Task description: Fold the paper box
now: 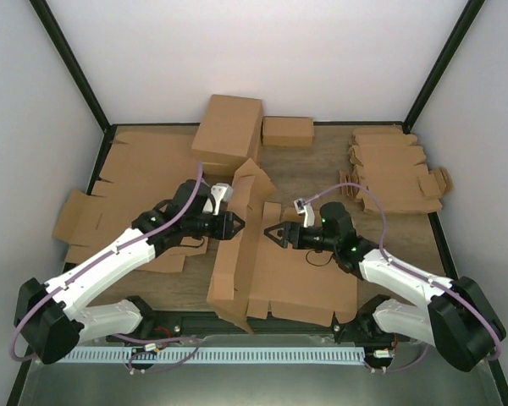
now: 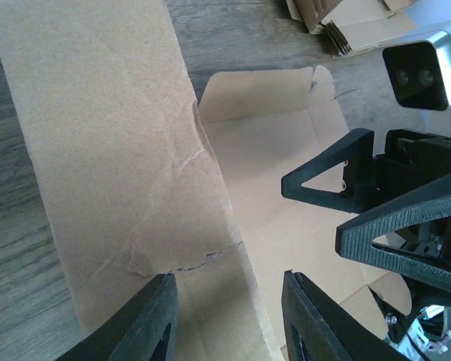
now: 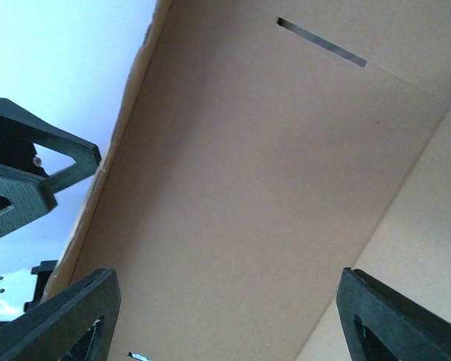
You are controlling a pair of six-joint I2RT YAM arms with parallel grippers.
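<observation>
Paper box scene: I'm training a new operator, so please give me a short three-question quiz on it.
1. True or false: the right claw is open.
2. The paper box has a raised panel. Where is it? A: between the right claw and the left claw; B: behind both arms; C: lying flat.
3. Fill in: the stacked blanks lie on the robot's ___ side.
Key: 1 true; 2 A; 3 right.

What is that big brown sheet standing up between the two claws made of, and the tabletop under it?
The paper box looks like plain brown cardboard, matte and uncoated: creased folds, a ragged torn edge and a cut slot show. The table looks like wood or a wood-look laminate, from its grey-brown grain lines; which one I cannot tell.
</observation>
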